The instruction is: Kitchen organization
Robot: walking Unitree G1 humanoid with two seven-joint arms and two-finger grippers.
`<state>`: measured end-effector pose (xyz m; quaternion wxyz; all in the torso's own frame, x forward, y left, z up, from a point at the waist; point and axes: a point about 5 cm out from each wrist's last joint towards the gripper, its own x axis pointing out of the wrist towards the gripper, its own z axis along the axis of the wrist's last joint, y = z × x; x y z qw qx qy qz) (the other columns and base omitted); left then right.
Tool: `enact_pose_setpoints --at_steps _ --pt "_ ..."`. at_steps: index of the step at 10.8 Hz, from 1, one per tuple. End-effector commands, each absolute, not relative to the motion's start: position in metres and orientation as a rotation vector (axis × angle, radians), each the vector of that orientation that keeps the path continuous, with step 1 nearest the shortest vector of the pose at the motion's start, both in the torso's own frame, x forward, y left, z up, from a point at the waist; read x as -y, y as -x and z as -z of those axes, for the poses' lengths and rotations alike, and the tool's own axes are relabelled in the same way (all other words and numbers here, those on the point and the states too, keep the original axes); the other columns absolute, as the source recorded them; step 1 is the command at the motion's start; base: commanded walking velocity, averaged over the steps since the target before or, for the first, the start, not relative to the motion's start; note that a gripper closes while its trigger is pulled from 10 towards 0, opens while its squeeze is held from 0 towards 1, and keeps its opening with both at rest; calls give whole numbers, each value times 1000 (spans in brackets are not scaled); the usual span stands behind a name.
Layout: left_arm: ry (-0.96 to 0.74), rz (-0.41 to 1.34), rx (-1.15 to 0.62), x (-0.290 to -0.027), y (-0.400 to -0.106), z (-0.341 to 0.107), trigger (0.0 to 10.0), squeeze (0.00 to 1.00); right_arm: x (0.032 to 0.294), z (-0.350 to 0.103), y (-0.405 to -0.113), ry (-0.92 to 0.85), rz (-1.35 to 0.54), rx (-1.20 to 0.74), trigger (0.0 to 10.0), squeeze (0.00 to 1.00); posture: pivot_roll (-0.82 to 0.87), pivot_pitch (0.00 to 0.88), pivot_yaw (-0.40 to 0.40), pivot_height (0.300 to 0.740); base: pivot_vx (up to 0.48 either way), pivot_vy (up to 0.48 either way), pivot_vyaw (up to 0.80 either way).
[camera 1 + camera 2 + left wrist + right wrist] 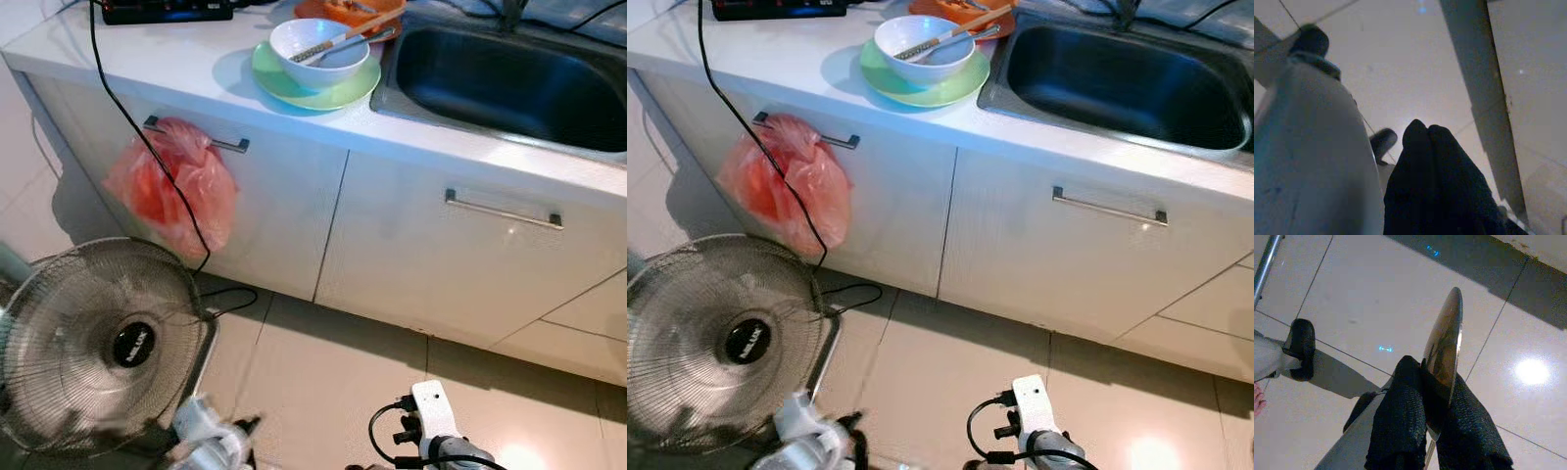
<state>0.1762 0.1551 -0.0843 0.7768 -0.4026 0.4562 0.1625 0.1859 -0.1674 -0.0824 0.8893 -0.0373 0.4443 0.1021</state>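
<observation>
While I stand facing the white kitchen counter (176, 73), it serves as my landmark for everything else. Its two cabinet doors (441, 255) drop below the countertop, each with a metal bar handle. Set into the counter toward my right is the steel sink (509, 83), dark inside. On the floor in front of the counter's left door stands a wire-caged fan (98, 343), its black cord (137, 127) running up over the counter edge. An orange-red plastic bag (171, 186) hangs from the left door's handle.

On the countertop just beside the sink's left rim sits a green plate (313, 90) with a white bowl (318, 49) on it; chopsticks (338, 39) lie across the bowl. Behind these, touching the sink's far corner, is an orange dish (348, 12). A black appliance (167, 10) rests at the counter's back left.

My right gripper (1435, 396) hangs low over the tiled floor (323, 382), well in front of the counter, its two black fingers (1400, 416) clamped on a shiny metal spoon (1444, 352), seen edge-on, the bowl of it pointing away from my wrist. My left gripper (1427, 134) hangs beside my pale leg (1308, 161), fingertips pressed together with nothing between them.
</observation>
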Motion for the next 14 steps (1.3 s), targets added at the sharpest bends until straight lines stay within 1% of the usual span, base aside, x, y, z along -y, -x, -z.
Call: enact_pose_setpoints --at_steps 1,4,5,7,8,10,12,14 --pt "-92 -27 -906 -200 -173 83 10000 0 168 85 -182 75 -201 -938 10000 0 186 215 -54 740 0 0 0" --pt "-120 -19 -913 -205 -172 83 10000 0 160 86 -181 54 -200 -937 10000 0 188 216 -30 740 0 0 0" --pt "-160 -28 -905 -209 -174 81 10000 0 159 86 -179 49 -195 -941 10000 0 189 219 -26 740 0 0 0" --pt "-216 -26 -858 -212 -181 76 10000 0 160 86 -180 51 -184 -934 10000 0 188 220 -24 740 0 0 0" --pt "-276 -23 -796 -212 -192 70 10000 0 162 86 -181 57 -175 -926 10000 0 189 221 -26 740 0 0 0" --pt "-320 -82 -744 -218 -206 60 10000 0 165 84 -184 67 -155 -908 10000 0 188 221 -28 740 0 0 0" --pt "-348 -61 -782 -218 -202 64 10000 0 170 82 -187 69 -125 -886 10000 0 183 222 -31 740 0 0 0" --pt "-371 -56 -835 -222 -187 71 10000 0 185 79 -188 63 -48 -877 10000 0 183 225 -31 740 0 0 0"
